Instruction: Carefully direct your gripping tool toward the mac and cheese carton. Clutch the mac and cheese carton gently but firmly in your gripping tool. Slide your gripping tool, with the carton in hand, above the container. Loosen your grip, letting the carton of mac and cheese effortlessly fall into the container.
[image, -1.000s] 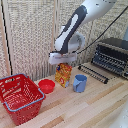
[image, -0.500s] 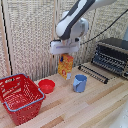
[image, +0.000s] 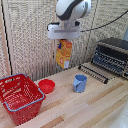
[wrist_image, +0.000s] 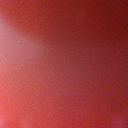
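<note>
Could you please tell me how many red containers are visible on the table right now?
2: the red wire basket at the exterior view's left, and the small red bowl just right of it, near the blue cup. Others could be hidden.

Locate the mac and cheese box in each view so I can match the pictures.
Exterior view: the mac and cheese box hangs in the air, upper centre, under the end effector, above the blue cup and small red bowl.
Wrist view: only a blurred red-orange surface fills the picture; it may be the box up close, but nothing confirms it.
Shared landmark: none can be confirmed.
</note>
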